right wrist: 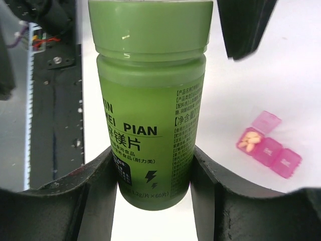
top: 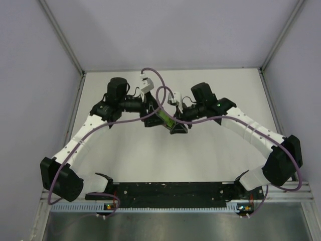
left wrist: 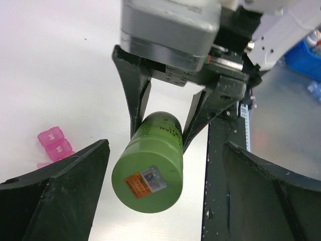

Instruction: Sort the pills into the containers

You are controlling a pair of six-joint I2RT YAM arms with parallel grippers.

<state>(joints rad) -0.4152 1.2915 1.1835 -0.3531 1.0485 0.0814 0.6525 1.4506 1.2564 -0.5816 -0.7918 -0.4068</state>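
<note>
A green pill bottle (right wrist: pixel 150 105) with a green cap hangs in the air over the table, also seen from above (top: pixel 164 118). My right gripper (right wrist: pixel 153 150) is shut on its lower body. In the left wrist view the bottle's (left wrist: pixel 150 165) end with an orange sticker points at the camera, with the right gripper (left wrist: pixel 159 133) clamped behind it. My left gripper (left wrist: pixel 165 145) is open, its fingers wide on either side of that end and apart from it. The pink pill box (right wrist: pixel 268 145) lies on the table with one lid open over pale pills (right wrist: pixel 249 140). It also shows in the left wrist view (left wrist: pixel 55 145).
Both arms meet over the middle of the white table (top: pixel 200 155). The black base rail (top: pixel 170 191) runs along the near edge. A blue bin (left wrist: pixel 306 55) stands off the table. White enclosure walls stand at the back and sides.
</note>
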